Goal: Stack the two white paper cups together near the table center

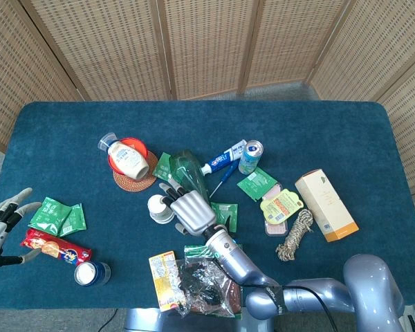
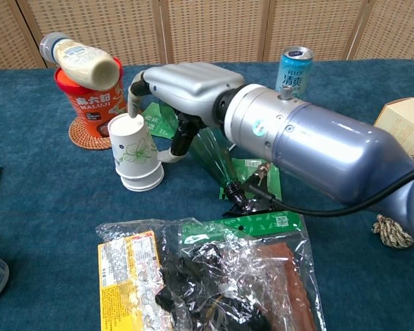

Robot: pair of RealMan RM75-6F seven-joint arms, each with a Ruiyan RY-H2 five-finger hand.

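**Cups nested upside down, right robot hand at their side**

Surface (image 1: 318, 124) first: you work on a dark blue cloth, with woven wicker screens (image 1: 194, 41) closing off the room behind it.

Take the red tub (image 2: 90, 103) on its wicker coaster (image 1: 133, 181) as your landmark. A mayonnaise bottle (image 2: 79, 58) lies tilted across the tub's top. Just in front of the tub, toward you, stand the two white paper cups (image 2: 136, 155), mouth down, one over the other, near the middle of the surface.

Your right robot hand (image 2: 183, 86) is right beside the cups on the side away from the tub, fingers (image 2: 134, 93) reaching over the upper cup's base and the thumb low against its wall. Whether it actually grips the cup cannot be told. Your left robot hand (image 1: 1, 221) hangs at the surface's edge, far from the tub, fingers spread and holding nothing.

In the way: a green plastic bottle (image 2: 217, 162) lies under your right forearm, beyond the cups from the tub. A crinkled clear bag (image 2: 207, 276) of snacks sits nearer you than the cups. A blue drink can (image 2: 294, 69) stands upright well past the green bottle, with a toothpaste tube (image 1: 225, 158) next to it.
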